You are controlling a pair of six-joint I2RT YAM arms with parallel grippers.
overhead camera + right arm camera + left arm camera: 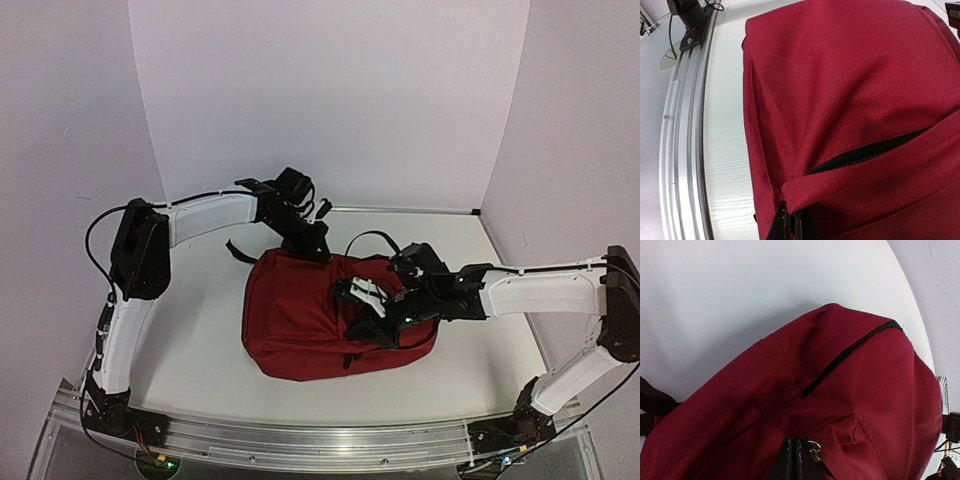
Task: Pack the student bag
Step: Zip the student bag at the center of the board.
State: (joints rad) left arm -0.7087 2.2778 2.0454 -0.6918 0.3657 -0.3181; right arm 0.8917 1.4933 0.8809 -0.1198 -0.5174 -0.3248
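Two arms meet over the student bag (300, 325), which lies flat on the white table (200, 300), roughly in the middle and a little to the right. It is dark red, with one black strap (238, 251) trailing off its far left corner.

The left arm reaches in from the left, and the left gripper (316, 240) comes down on the bag's far edge. In the left wrist view its fingers (788, 462) are pressed together, tips against the red cloth, with a small metal ring (814, 445) just beside them. Whether any cloth is caught between them cannot be told. A black zipper (850, 352) runs in a closed line across the curved panel beyond.

The right arm stretches in from the right, and the right gripper (362, 300) sits over the bag's right half. Its fingers (782, 225) are closed on a raised fold of red fabric. Just past that fold the zipper (865, 152) gapes in a narrow dark slit.

Along the table's near edge runs an aluminium rail (320, 440), which carries both arm bases.
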